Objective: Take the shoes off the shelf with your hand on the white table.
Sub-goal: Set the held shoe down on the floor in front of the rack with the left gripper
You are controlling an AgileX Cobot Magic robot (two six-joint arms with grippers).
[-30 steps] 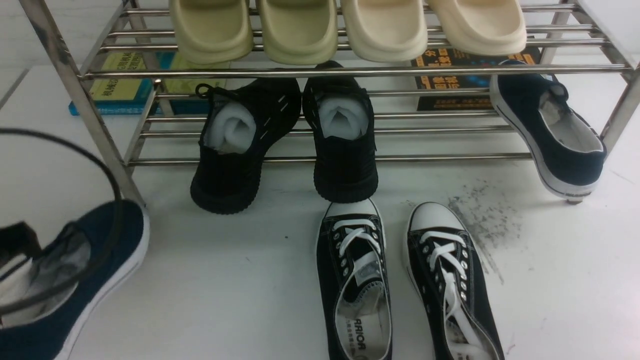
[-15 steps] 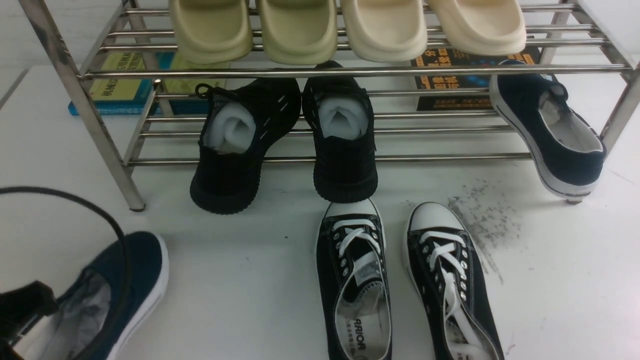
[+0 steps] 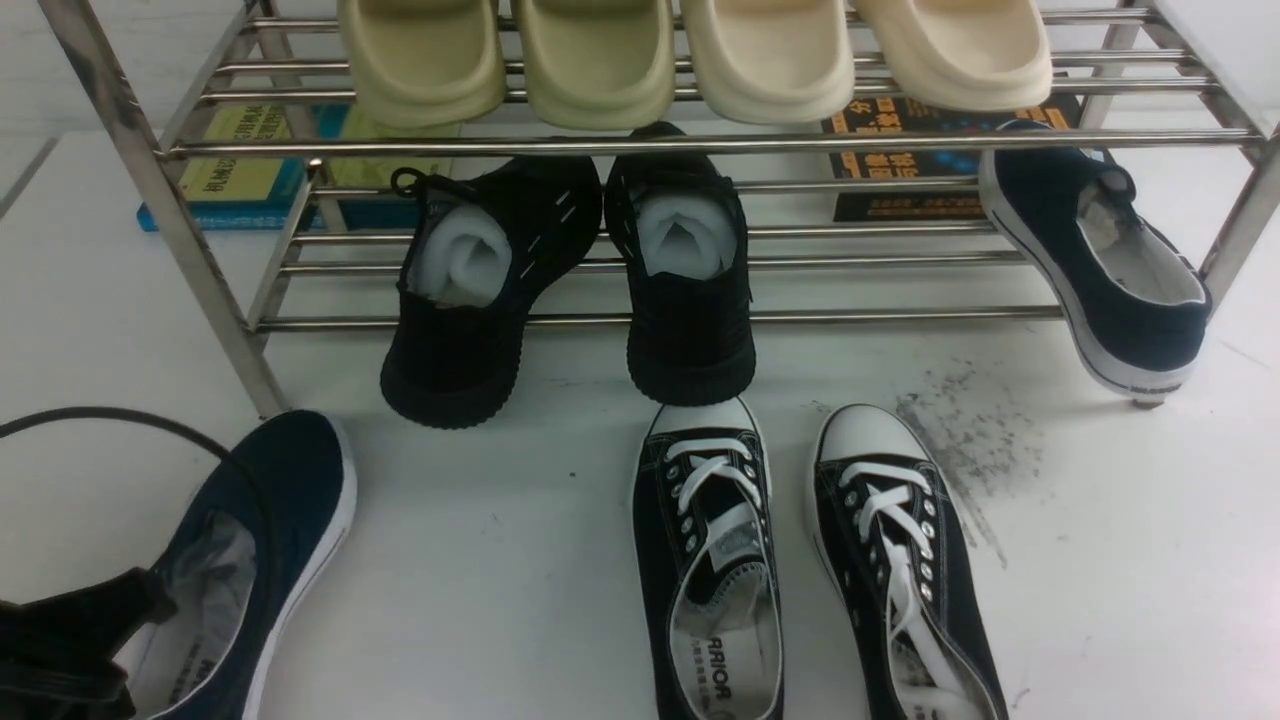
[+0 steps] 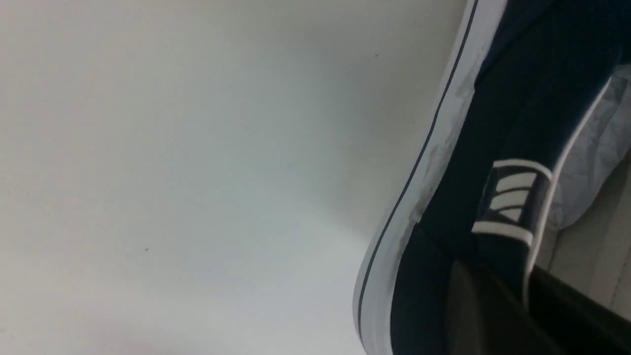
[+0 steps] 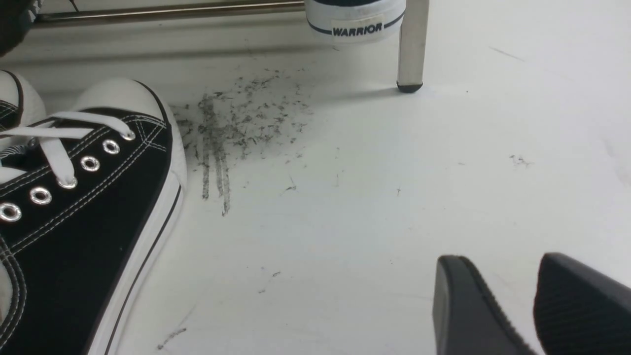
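Note:
One navy-blue shoe (image 3: 280,500) is at the front left over the white table (image 3: 480,600), its toe near the shelf's left leg. My left gripper (image 3: 70,640) is shut on its side wall; in the left wrist view the gripper (image 4: 522,296) pinches the shoe's collar (image 4: 508,197). I cannot tell whether the sole rests on the table. The other navy shoe (image 3: 1100,260) lies tilted on the lower tier of the steel shelf (image 3: 600,145), at its right end, heel over the front bar (image 5: 356,22). My right gripper (image 5: 498,261) is open and empty, low over the table.
Two black knit sneakers (image 3: 470,300) (image 3: 690,290) sit on the lower tier, and several cream slippers (image 3: 690,60) on the top one. Two black white-laced sneakers (image 3: 710,560) (image 3: 900,560) lie on the table beside a grey scuff patch (image 3: 960,430). Books (image 3: 240,165) lie behind the shelf.
My left gripper has carried the navy shoe to the right, first lower in the view, then with the toe swung up toward the shelf's leg. The black cable has dropped. The right gripper is unchanged.

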